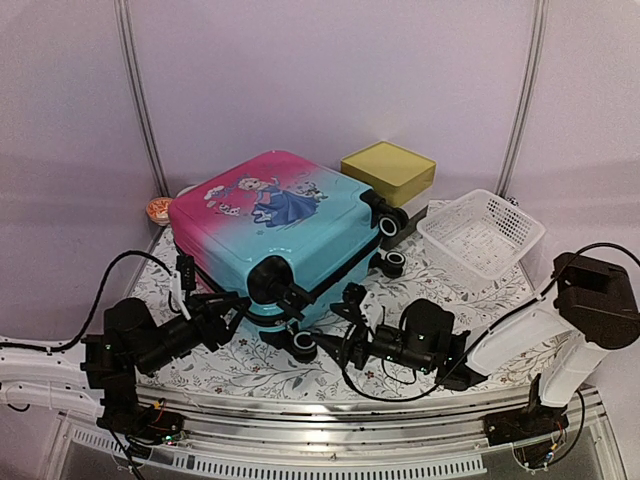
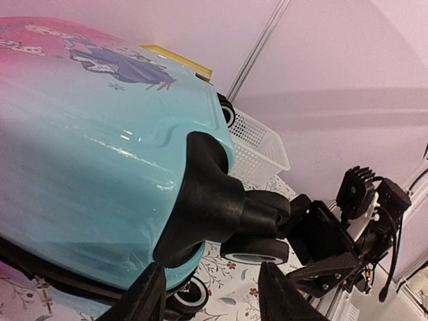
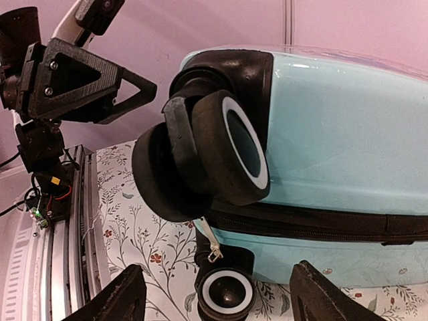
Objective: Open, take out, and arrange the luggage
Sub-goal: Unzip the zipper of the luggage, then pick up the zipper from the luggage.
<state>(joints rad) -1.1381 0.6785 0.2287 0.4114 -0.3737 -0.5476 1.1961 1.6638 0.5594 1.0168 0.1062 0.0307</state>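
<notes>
The luggage (image 1: 275,235), a turquoise-to-pink suitcase with a cartoon girl print, lies flat and shut on the floral tablecloth. Its wheels point toward the arms. My left gripper (image 1: 228,308) is open and empty at the near left wheel corner. In the left wrist view the open gripper (image 2: 210,297) sits just short of the black wheel housing (image 2: 207,200). My right gripper (image 1: 348,318) is open and empty at the near right side. In the right wrist view the gripper (image 3: 217,297) faces a lower wheel (image 3: 227,293), with a silver zipper pull (image 3: 212,244) hanging below the big wheel (image 3: 214,147).
A white mesh basket (image 1: 482,235) stands at the right. A yellow-topped box (image 1: 388,168) stands behind the suitcase. A small orange round item (image 1: 158,208) lies at the back left. A metal rail (image 1: 330,440) runs along the near table edge.
</notes>
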